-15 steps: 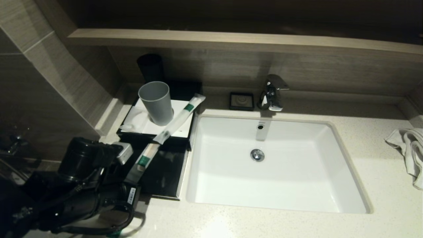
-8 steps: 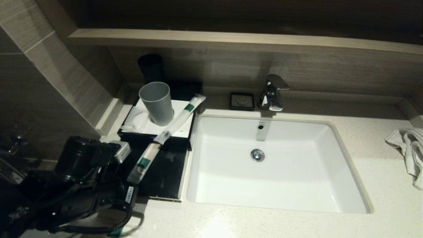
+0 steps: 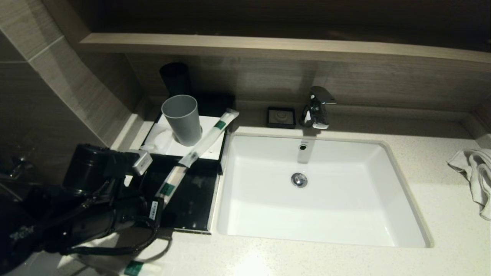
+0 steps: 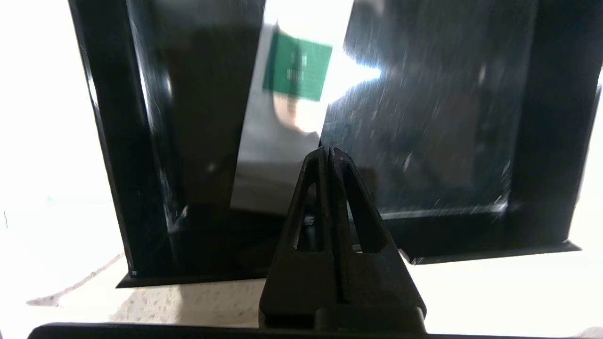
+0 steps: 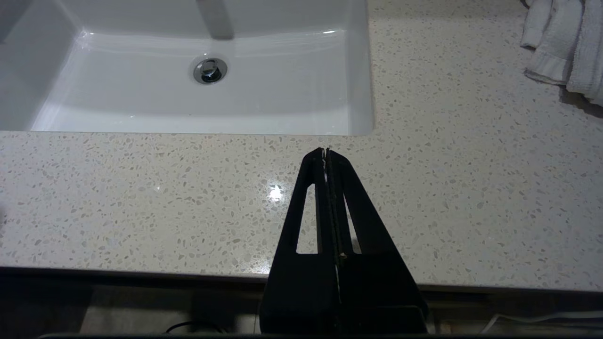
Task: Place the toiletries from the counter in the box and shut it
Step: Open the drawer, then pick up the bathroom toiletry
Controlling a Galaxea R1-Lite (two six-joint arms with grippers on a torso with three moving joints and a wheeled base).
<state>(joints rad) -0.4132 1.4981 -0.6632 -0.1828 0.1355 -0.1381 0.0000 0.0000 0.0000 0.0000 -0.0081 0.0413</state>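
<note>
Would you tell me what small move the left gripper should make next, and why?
Probably open the left gripper and close on the wrapped packet's near end: its fingers are shut just short of it, and the packet lies half out of the box, its far end on the box's top. The right gripper idles.

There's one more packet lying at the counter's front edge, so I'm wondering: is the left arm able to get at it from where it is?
Probably yes. The packet lies bare on the counter just below the left gripper, nothing on it, though the fingers are shut now.
</note>
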